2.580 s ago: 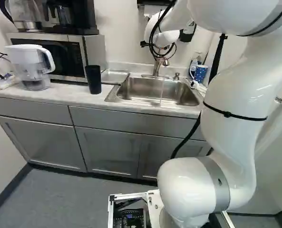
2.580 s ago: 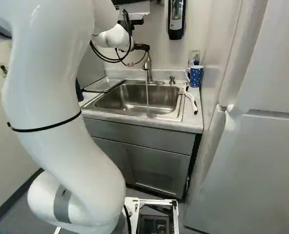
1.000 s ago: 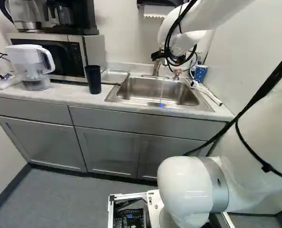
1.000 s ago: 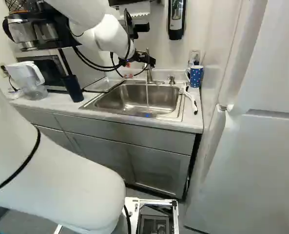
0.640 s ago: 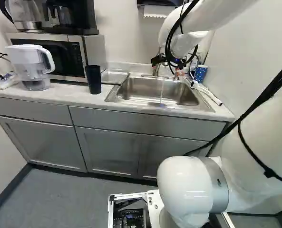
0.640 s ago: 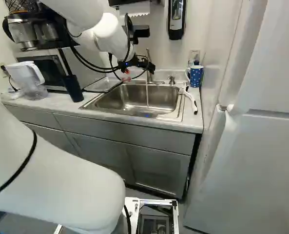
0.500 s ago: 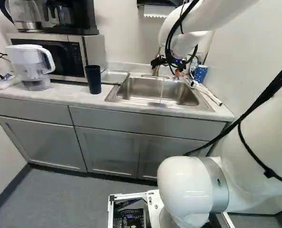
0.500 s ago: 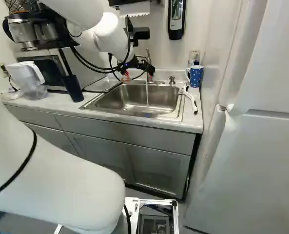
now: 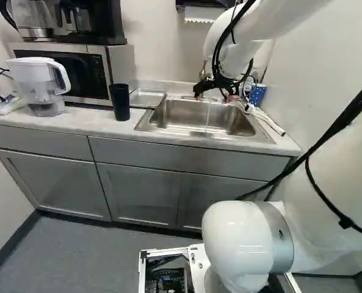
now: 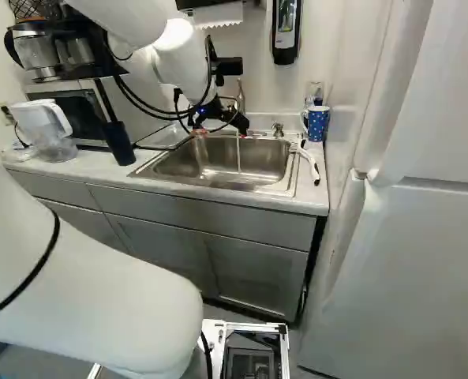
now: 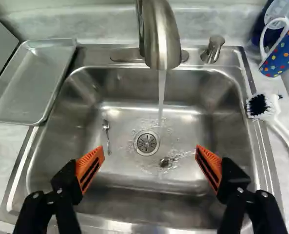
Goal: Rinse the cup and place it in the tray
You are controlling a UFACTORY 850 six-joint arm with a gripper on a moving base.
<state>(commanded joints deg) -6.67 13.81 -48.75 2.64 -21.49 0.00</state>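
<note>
Above the sink (image 10: 218, 162), my gripper (image 10: 222, 129) is low in front of the faucet. In the wrist view the gripper (image 11: 150, 150) stands wide open, nothing between its orange pads, with the basin below. Water (image 11: 162, 92) runs from the faucet (image 11: 163, 36) toward the drain. A metal tray (image 11: 31, 80) lies flat on the counter beside the sink, on the microwave side. A black cup (image 9: 119, 102) stands on the counter near that tray. On the sink's other side is a dotted blue mug (image 10: 317, 124), its handle toward the sink.
One small spoon (image 11: 107, 139) and another small metal piece (image 11: 166, 162) lie in the basin. A white brush (image 11: 276, 122) rests along the sink's rim. A water pitcher (image 9: 40, 85) and microwave (image 9: 77, 68) stand farther along the counter. A fridge (image 10: 399, 253) rises close on the right.
My arm has swung and stretched forward, no longer hiding the counter beside the microwave in the right base view. The gripper has come down over the sink. The base has not moved.
</note>
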